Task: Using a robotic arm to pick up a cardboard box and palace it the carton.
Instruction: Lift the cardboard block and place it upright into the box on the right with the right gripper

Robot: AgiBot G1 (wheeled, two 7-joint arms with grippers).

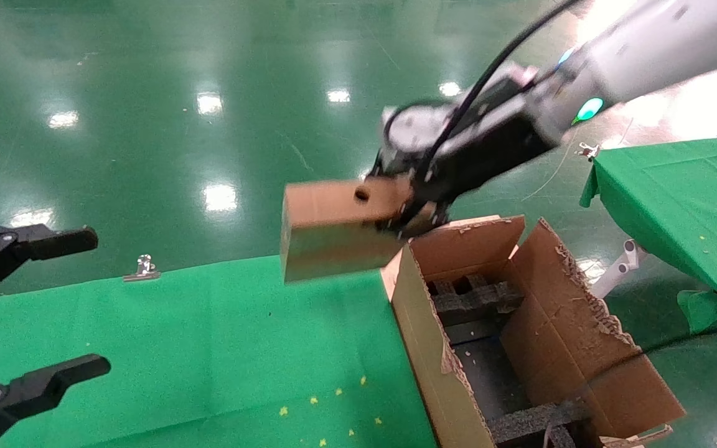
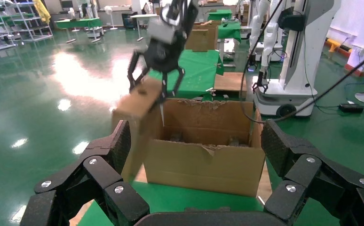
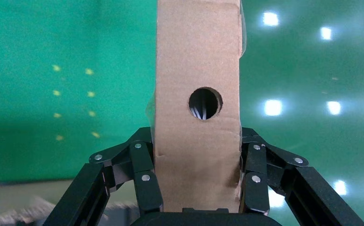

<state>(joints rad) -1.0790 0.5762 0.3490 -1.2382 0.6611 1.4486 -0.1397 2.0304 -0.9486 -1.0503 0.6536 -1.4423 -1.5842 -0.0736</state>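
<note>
The small brown cardboard box [image 1: 333, 230], with a round punched hole in one face, hangs in the air just left of the carton's far end. My right gripper [image 1: 411, 214] is shut on its end; in the right wrist view the box [image 3: 196, 108] sits clamped between both fingers [image 3: 145, 174]. The left wrist view shows the box [image 2: 140, 106] tilted beside the carton. The large open carton [image 1: 452, 386] with ragged flaps and black foam inserts [image 1: 473, 298] stands at the green table's right edge. My left gripper [image 1: 41, 305] is open at the far left, holding nothing.
A green-covered table [image 1: 209, 348] lies under the box and beside the carton. A second green table [image 1: 676, 193] stands at the right. A metal clip [image 1: 142, 269] sits on the near table's far edge. Shiny green floor lies beyond.
</note>
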